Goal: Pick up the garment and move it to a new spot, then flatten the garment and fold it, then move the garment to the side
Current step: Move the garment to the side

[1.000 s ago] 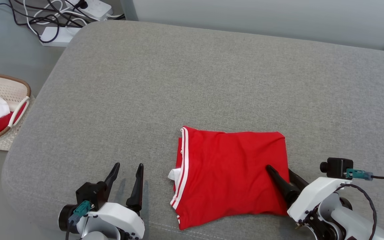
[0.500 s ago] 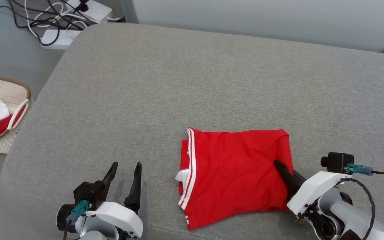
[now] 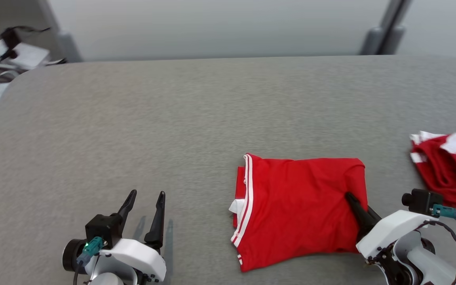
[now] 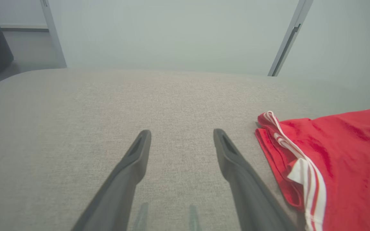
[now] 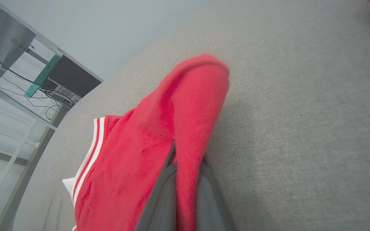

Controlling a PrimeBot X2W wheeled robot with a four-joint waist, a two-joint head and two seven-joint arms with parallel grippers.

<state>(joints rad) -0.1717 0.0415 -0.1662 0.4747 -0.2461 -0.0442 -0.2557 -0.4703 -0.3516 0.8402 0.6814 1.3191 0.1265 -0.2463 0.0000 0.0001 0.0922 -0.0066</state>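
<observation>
My right claw point(image 3: 351, 197) is clamped on the right edge of the folded red garment with white stripes point(image 3: 299, 206), which lies on the grey fabric cushion point(image 3: 172, 118). My left claw point(image 3: 145, 196) stands spread and empty. I should drag low and slowly toward the side, so the fold doesn't spill open.

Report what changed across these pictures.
The right hand closed on the right edge of the folded red garment. The head camera swung right, bringing a second red garment into view. The left hand stayed open; the folded garment still lies on the grey cushion.
</observation>
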